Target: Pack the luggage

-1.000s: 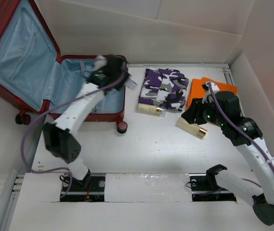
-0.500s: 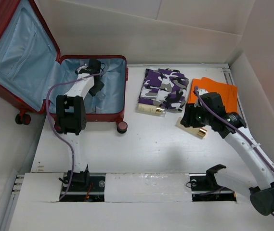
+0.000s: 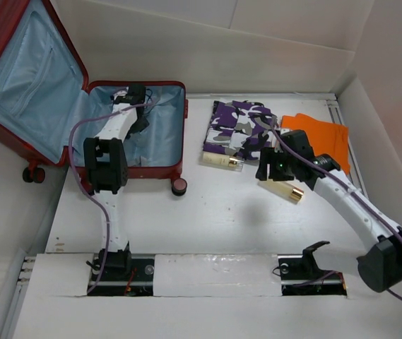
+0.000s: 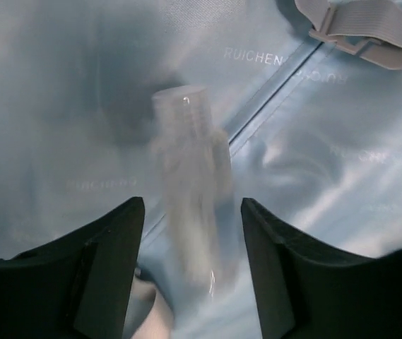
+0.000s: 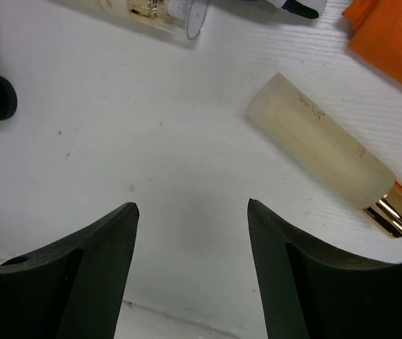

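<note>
Stiff, roll-prone luggage [image 3: 24, 78] is lying open; left gripper [image 4: 190, 212] inside it, right gripper [image 5: 191, 205] right of it, are being held agape.

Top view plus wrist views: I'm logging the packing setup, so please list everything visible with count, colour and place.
luggage: one, red shell, light blue lining, open, left.
clear bottle: one, translucent, blurred, inside luggage.
table: one, white.
camouflage cloth: one, purple-white-black, folded, centre back.
orange cloth: one, back right.
clear-capped bottle: one, cream, at camouflage cloth's near edge.
gold-capped tube: one, cream, lying near orange cloth.
left fingers: two, black, apart, either side of clear bottle.
right fingers: two, black, apart, nothing between.
</note>
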Robot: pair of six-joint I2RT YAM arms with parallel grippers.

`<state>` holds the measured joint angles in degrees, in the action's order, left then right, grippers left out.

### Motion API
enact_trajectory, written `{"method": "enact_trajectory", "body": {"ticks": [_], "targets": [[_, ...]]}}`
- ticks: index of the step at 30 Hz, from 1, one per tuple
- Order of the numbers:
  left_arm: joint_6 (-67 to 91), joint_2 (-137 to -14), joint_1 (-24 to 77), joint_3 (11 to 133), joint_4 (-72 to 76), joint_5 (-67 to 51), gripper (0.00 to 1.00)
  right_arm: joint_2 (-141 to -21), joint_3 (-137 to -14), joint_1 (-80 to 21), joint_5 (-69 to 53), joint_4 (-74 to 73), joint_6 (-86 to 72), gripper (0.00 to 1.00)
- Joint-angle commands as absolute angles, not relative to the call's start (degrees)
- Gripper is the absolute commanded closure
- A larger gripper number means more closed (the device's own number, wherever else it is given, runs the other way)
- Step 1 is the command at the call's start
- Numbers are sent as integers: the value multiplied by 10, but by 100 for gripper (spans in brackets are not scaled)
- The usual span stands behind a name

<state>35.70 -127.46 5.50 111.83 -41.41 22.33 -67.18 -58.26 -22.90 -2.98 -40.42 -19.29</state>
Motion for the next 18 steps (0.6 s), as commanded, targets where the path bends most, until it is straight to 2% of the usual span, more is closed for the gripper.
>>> {"method": "enact_trajectory", "body": {"ticks": [1, 4, 11, 18], "targets": [[336, -1165, 54, 1099, -389, 227, 45, -706, -598, -227, -49, -338, -192, 30], [329, -1140, 54, 1079, -370, 209, 39, -750, -607, -227, -63, -310, -186, 29], [317, -1091, 62, 1066, -391, 158, 39, -806, -659, -243, -71, -313, -180, 29], [272, -1010, 246, 1050, -369, 118, 38, -734, -621, -215, 3, -351, -197, 33]]}}
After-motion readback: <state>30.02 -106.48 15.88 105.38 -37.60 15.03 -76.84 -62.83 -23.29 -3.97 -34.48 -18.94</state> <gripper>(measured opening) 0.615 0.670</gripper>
